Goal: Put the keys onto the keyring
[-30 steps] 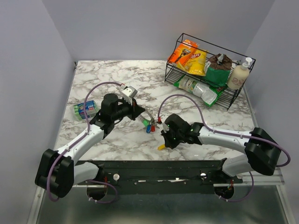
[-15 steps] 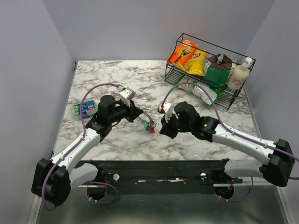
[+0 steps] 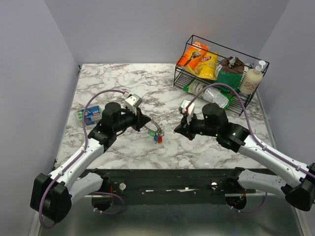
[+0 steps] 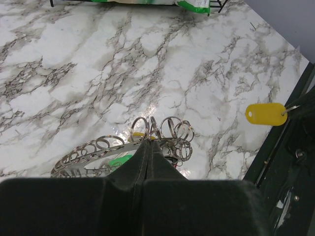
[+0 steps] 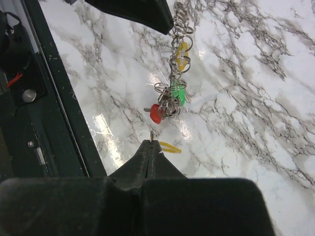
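My left gripper [image 3: 145, 123] is shut on the keyring [image 4: 93, 147], a thin metal band strung with many small rings, and holds it above the marble. A red key [image 5: 156, 113] and a green key [image 5: 178, 91] hang from it in a cluster [image 3: 157, 137], with a yellow head [image 5: 182, 51] higher up. My right gripper [image 5: 150, 142] is shut on a separate yellow key [image 4: 266, 114]; its metal tip pokes out past the fingertips just below the red key. The two grippers stand a short gap apart, and in the top view the held yellow key does not show.
A black wire rack [image 3: 175, 73] at the back right holds snack bags and a soap bottle [image 3: 251, 78]. A blue-green packet [image 3: 89, 115] lies left of the left arm. A black rail [image 3: 167, 177] runs along the table's near edge.
My right arm has risen well above the table, carrying the yellow key. The left arm has shifted slightly, still holding the keyring.
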Tool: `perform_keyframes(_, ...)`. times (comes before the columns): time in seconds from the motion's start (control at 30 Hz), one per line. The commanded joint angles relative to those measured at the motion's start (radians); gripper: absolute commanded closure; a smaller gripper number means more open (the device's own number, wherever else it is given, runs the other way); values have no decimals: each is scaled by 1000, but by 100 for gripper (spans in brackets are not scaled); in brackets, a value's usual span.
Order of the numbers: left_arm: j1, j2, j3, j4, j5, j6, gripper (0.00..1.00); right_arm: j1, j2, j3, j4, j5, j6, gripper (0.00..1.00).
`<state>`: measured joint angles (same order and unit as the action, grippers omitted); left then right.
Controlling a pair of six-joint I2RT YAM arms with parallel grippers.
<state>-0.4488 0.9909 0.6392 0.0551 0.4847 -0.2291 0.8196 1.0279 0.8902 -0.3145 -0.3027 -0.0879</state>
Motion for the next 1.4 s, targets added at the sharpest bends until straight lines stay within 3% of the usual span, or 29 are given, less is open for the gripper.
perform_keyframes(0.0,-25,-17,19,-23,-46,8,100,-8,-20,-31,22,-7,-19,100)
perform_keyframes(0.27,-48,20,-27,20,-37,2,100,-10,-11,-74,44,5,-4,99)
perform_keyframes(0.4,-50,48,-42,57,-14,17,100,-14,-32,-132,126,135,22,100)
perform_keyframes(0.6,-54,75,-64,123,40,39,100,-17,-78,-181,179,166,-42,100)
perform_keyframes(1.0,-163,121,-29,36,124,154,100,-34,-100,-188,193,-15,-134,100)
perform_keyframes(1.37,-229,52,-55,45,210,221,100,-34,-86,-174,173,-124,-148,100)
